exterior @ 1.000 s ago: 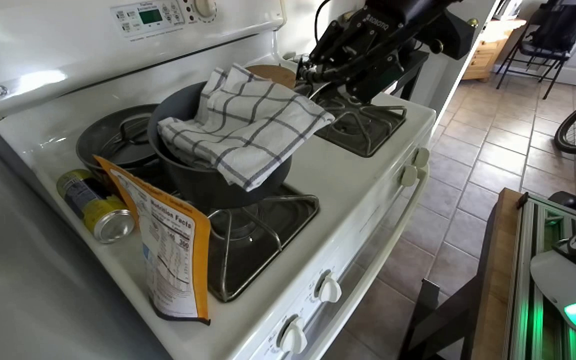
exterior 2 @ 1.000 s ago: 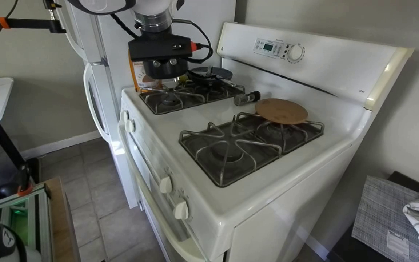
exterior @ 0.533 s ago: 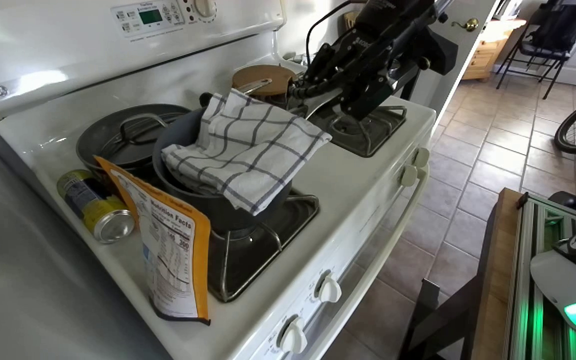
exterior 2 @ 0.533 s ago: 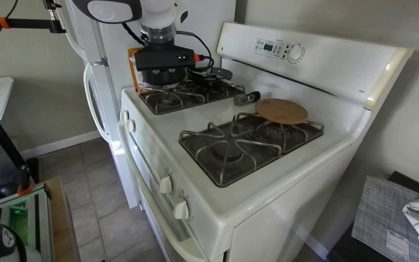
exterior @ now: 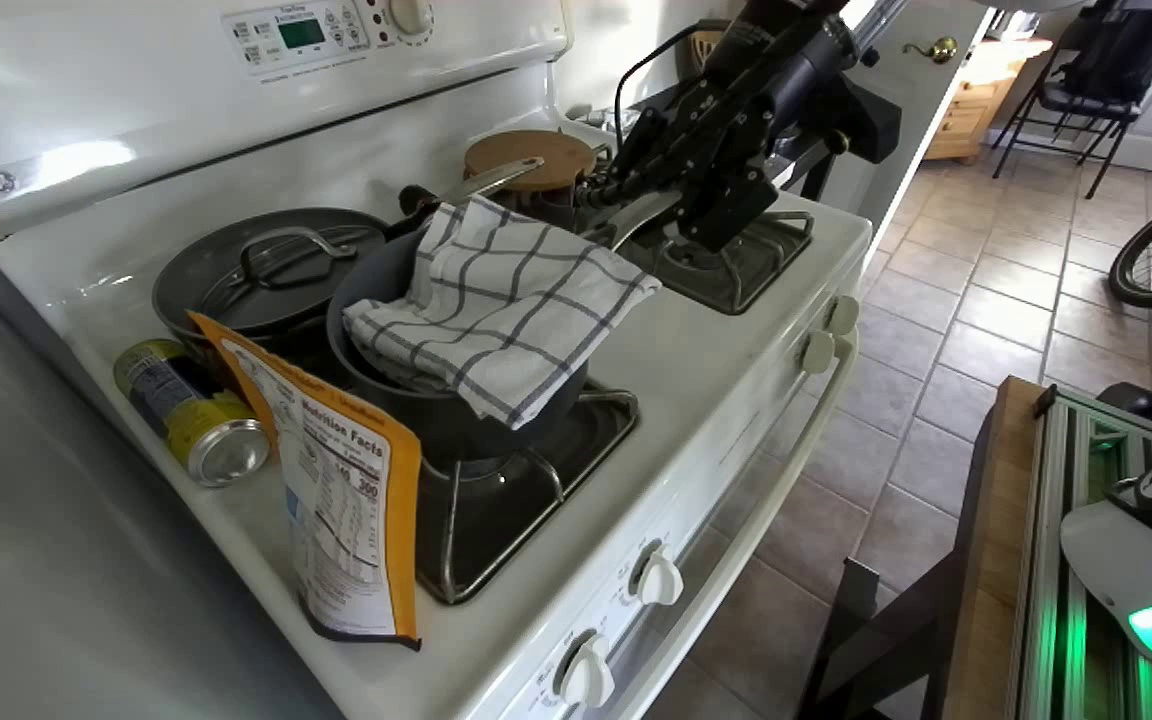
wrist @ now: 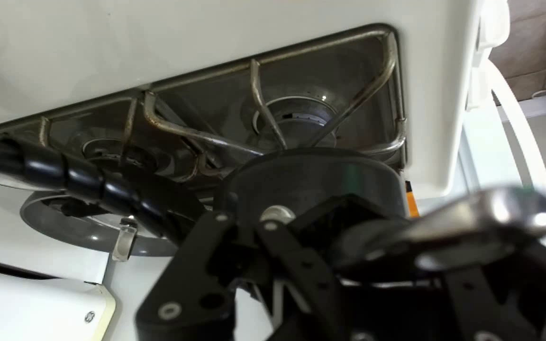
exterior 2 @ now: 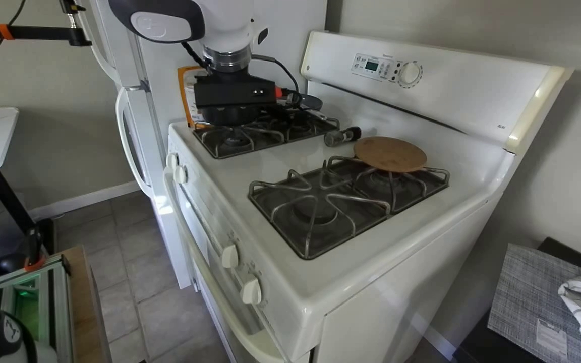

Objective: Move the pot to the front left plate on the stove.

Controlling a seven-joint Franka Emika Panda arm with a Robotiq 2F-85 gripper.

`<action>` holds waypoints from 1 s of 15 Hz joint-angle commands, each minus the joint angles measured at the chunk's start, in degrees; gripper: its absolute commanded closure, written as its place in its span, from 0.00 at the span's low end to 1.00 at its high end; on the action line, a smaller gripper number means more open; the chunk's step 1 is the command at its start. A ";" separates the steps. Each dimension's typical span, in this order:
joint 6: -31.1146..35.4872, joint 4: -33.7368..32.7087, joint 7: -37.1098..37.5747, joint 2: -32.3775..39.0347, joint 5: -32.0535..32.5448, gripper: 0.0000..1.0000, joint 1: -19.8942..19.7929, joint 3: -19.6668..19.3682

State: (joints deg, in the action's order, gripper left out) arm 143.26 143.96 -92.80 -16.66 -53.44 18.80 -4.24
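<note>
Exterior view, far left: a yellow can point(exterior: 191, 412) is being seen on its side, near the lidded frying pan point(exterior: 266, 285). Next, a food bag point(exterior: 341, 490) with orange edges is being seen standing up. Then the pot point(exterior: 456, 425) is being held at the front left plate point(exterior: 498, 515), with a checked cloth point(exterior: 506, 280) hanging out over its rim. Whether the bars are being touched by the pot is not being shown clearly. Farther right, the pot's handle point(exterior: 651, 208) is being pinched by the claw point(exterior: 654, 213), though the fingertips are being partly hidden.

So the setting-down step seems to be in hand. In the wrist view, part of the burner point(wrist: 296, 127) is being left bare beside the pot, so a small slide toward the middle may be needed. Next, a slow, soft lowering is likely being called for, until the pot is being carried by the bars alone. Only then should the claw be spread and lifted off the handle, without the cloth being tugged.
</note>
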 commanded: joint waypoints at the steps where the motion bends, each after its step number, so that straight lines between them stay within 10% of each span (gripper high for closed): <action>1: -2.85 -2.35 -3.21 0.47 -4.52 1.00 -2.22 1.65; 15: -4.31 -4.67 -4.43 4.97 -5.72 1.00 -6.12 4.79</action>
State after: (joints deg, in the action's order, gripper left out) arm 141.40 141.55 -95.75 -11.85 -56.37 14.26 -0.46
